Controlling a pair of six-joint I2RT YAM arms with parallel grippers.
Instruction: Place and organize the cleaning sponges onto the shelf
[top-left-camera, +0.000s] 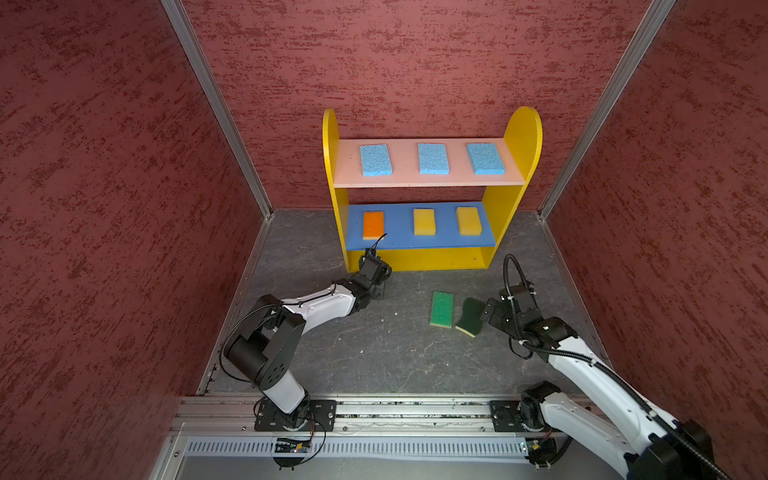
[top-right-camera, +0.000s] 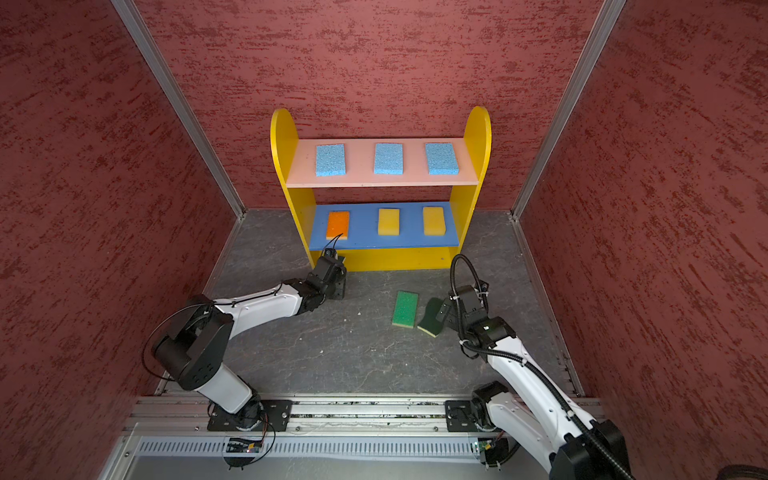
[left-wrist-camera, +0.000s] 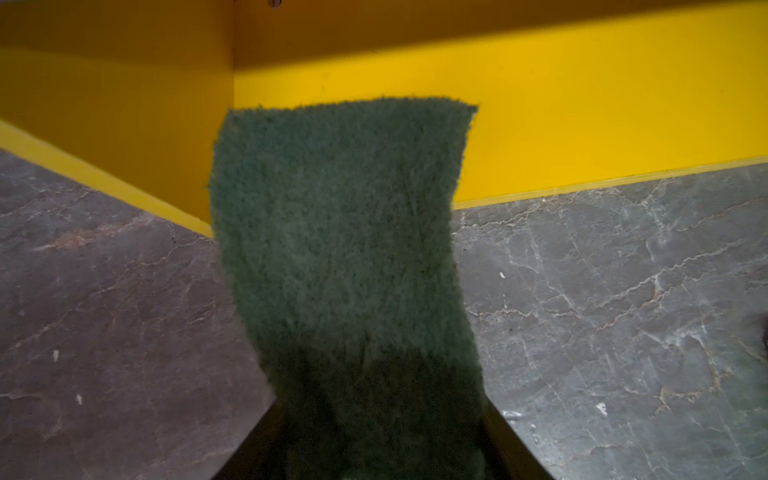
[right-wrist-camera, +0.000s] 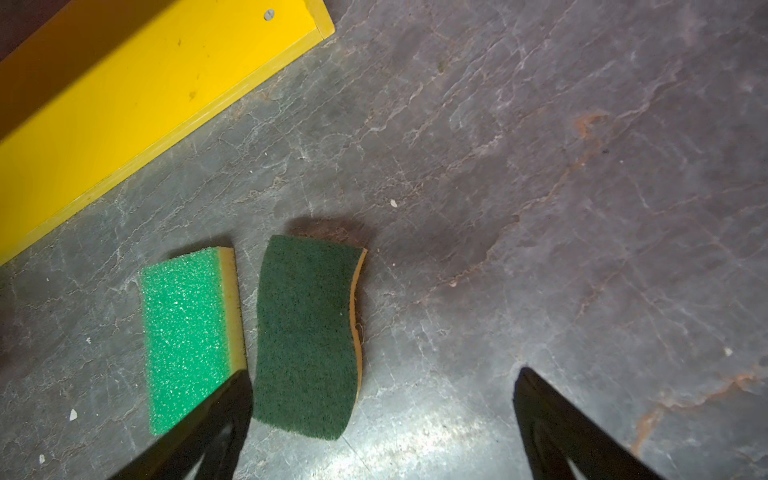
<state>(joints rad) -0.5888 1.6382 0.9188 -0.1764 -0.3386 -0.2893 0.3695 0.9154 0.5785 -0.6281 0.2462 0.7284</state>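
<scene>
Two sponges on the counter (top-left-camera: 374, 353) near the shelf (top-left-camera: 521, 137): bright green sponge (right-wrist-camera: 187, 336) just beside wavy dark green sponge (right-wrist-camera: 305, 336), right end effector (right-wrist-camera: 382, 372) spread wide and empty above. Left end effector (left-wrist-camera: 382, 411) clamped on a second dark sponge (left-wrist-camera: 340, 232) at the shelf's bottom level. Probably light, soft, squashy; best pinched gently across the narrow waist.

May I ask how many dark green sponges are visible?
2. Held sponge: in the left gripper at the shelf's base. Loose sponge: on the table beside the bright green sponge. More may be hidden.
</scene>
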